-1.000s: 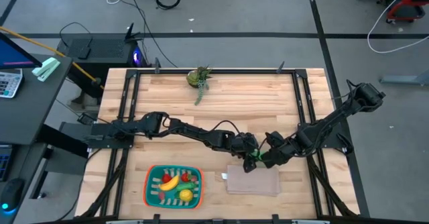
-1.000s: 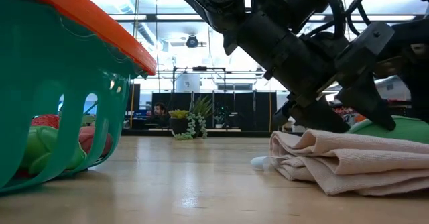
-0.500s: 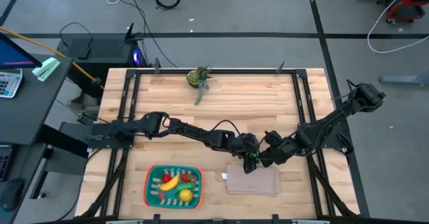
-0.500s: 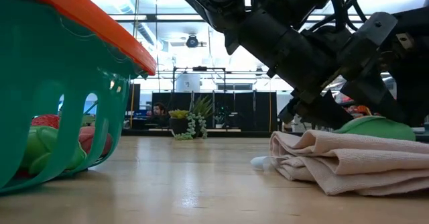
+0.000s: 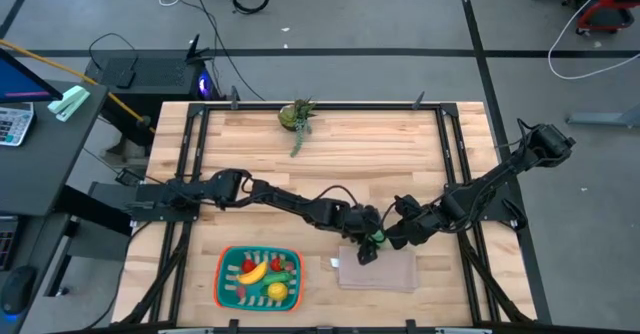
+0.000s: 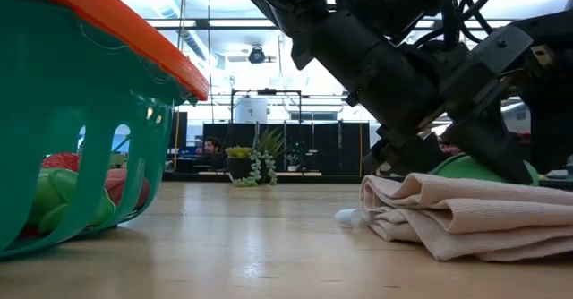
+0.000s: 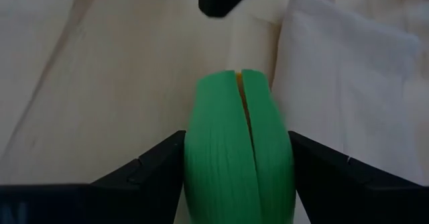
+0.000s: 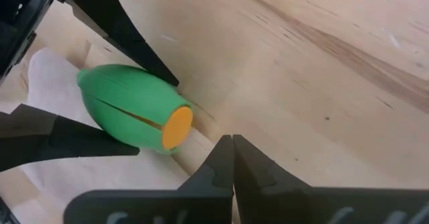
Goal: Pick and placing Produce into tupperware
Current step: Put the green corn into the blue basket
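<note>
A green toy piece [image 5: 376,238] with an orange end [image 8: 176,127] sits between my two grippers, at the far edge of a folded beige-pink cloth [image 5: 385,271]. My left gripper [image 5: 368,245] is shut on it. My right gripper [image 5: 394,237] is shut and stands just right of it; its tips [image 8: 232,141] are a short way from the orange end. The teal tupperware [image 5: 222,274] with the orange rim [image 6: 107,21] sits near the table's near-left edge. It holds a yellow banana [image 5: 253,272], red pieces, a green piece and a yellow piece [image 5: 277,292]. My left gripper pinches the green piece by its two long sides [image 7: 201,150], one finger on each, with the fingers lying along it. The fingers slant down from the table's left and far side. The piece lies low at the cloth's far edge [image 8: 131,113]; whether it rests there, I cannot tell.
The folded cloth [image 6: 466,214] lies directly under and in front of both grippers. A small potted plant [image 5: 297,116] stands at the far edge. Black frame rails [image 5: 190,164] run along the table's sides. Bare wood lies between the cloth and the tupperware.
My left gripper has shifted a little toward the table's left and near edge, carrying the green piece with it, away from the right gripper, which has stayed about where it was.
</note>
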